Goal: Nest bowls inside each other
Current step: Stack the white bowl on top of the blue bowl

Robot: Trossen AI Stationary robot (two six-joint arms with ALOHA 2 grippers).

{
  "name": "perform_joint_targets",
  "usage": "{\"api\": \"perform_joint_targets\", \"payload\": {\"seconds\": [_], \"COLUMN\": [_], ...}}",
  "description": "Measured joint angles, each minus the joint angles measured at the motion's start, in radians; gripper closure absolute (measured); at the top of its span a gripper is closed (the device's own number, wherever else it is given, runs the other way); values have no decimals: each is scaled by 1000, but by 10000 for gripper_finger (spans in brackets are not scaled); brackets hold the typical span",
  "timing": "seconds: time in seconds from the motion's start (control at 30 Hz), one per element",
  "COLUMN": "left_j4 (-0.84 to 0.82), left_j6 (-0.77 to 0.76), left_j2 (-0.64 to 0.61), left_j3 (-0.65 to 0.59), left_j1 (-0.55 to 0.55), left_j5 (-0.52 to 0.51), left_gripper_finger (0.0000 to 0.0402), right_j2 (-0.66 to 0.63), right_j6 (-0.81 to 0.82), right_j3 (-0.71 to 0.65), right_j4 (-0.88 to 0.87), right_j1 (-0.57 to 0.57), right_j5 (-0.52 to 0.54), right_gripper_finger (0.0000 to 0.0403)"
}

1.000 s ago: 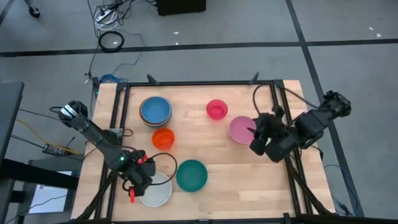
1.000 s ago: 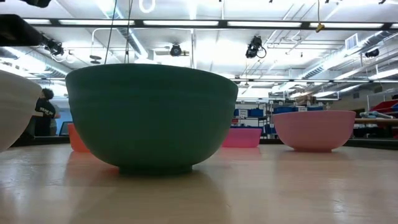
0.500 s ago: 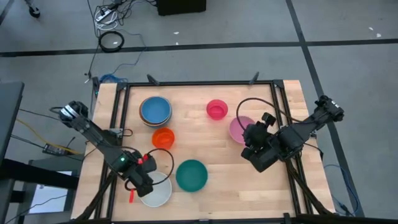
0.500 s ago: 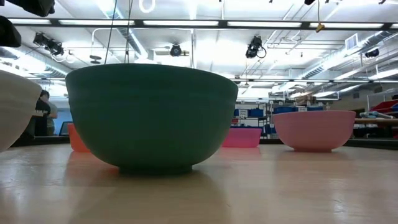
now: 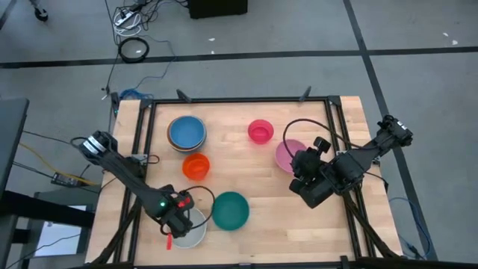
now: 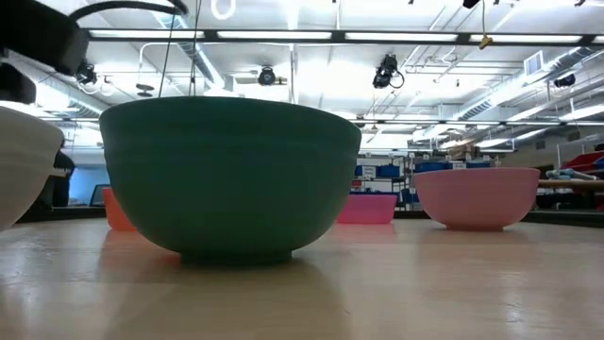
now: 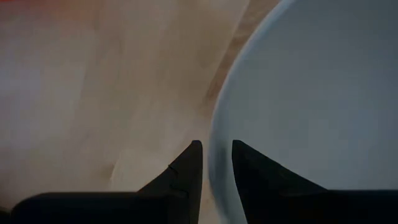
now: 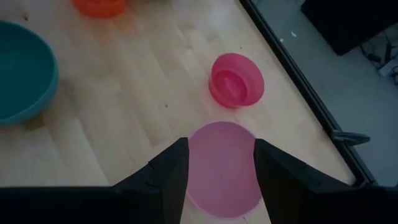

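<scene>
In the left wrist view my left gripper [image 7: 216,146] is open and points down over the white bowl [image 5: 193,232] at the near left. One finger is inside its rim [image 7: 217,124] and one outside. My right gripper [image 8: 217,146] hangs open above the mauve bowl [image 8: 222,168], at the right [image 5: 284,153], and is clear of it. The teal bowl [image 5: 229,211] stands beside the white one. The orange bowl [image 5: 196,166], the hot pink bowl [image 5: 260,131] and a light blue bowl nested in a blue one [image 5: 187,133] stand farther back. All rest on their bases. My left gripper comes at the white bowl's rim [image 7: 214,177] from above, with one finger [image 7: 189,162] outside the wall and one [image 7: 249,162] inside. I cannot tell whether either finger touches the rim. The bowl rests on the table.
A black frame [image 5: 239,99] runs round the wooden table [image 5: 261,232]. A cable [image 5: 299,123] loops over the right arm. In the low view the teal bowl [image 6: 231,179] fills the foreground, with the white bowl [image 6: 24,170] at its left.
My left gripper has gone down onto the white bowl's rim, rolling about its own axis as it sank. My right gripper sank a little toward the table's left over the mauve bowl, then kept still. No bowl has moved.
</scene>
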Motion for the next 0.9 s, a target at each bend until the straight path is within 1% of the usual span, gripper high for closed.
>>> {"api": "perform_joint_targets", "payload": {"seconds": [0.1, 0.17, 0.2, 0.27, 0.3, 0.4, 0.47, 0.5, 0.57, 0.6, 0.67, 0.7, 0.73, 0.77, 0.83, 0.9], "left_j4": [32, 48, 47, 51, 52, 7, -74, -139, -318, -414, -583, -612, -589, -551, -549, -614], "left_j6": [20, 32, 40, 44, 46, 52, 76, 85, 88, 86, 57, 50, 93, 153, 218, 262], "left_j2": [28, 37, 37, 28, 19, -1, -18, -31, -62, -75, -99, -119, -155, -199, -266, -307], "left_j3": [0, 0, 1, 3, 8, 33, 91, 137, 241, 294, 400, 438, 453, 452, 454, 446], "left_j1": [0, 0, 0, 1, 2, 1, 1, 1, 5, 12, 34, 52, 78, 109, 187, 283], "left_j5": [0, 1, 2, 10, 12, 12, -10, -43, -162, -238, -425, -514, -593, -648, -735, -811], "left_gripper_finger": [308, 321, 334, 373, 385, 394, 395, 396, 397, 397, 398, 398, 398, 398, 398, 398], "right_j2": [0, 0, 0, 0, 0, 0, 0, 0, 0, 0, 0, 0, 0, 0, 0, 0], "right_j6": [0, -4, -4, -5, -8, -10, -17, -20, -27, -27, -29, -29, -29, -28, -28, -29], "right_j3": [0, 0, 0, 0, 0, 0, 0, 0, 0, 0, 0, 0, 0, 0, 0, 0], "right_j4": [0, 0, 0, 0, 0, -1, -1, -1, -1, -1, -1, -1, -1, 0, 14, 27], "right_j1": [0, 0, 0, 0, 0, 0, 0, -1, -6, -9, -14, -15, -18, -20, -27, -27], "right_j5": [0, 0, 0, 0, 0, 1, 1, 2, 2, 5, 25, 36, 48, 59, 74, 80], "right_gripper_finger": [236, 236, 236, 236, 236, 236, 236, 236, 236, 236, 236, 236, 236, 236, 236, 236]}}
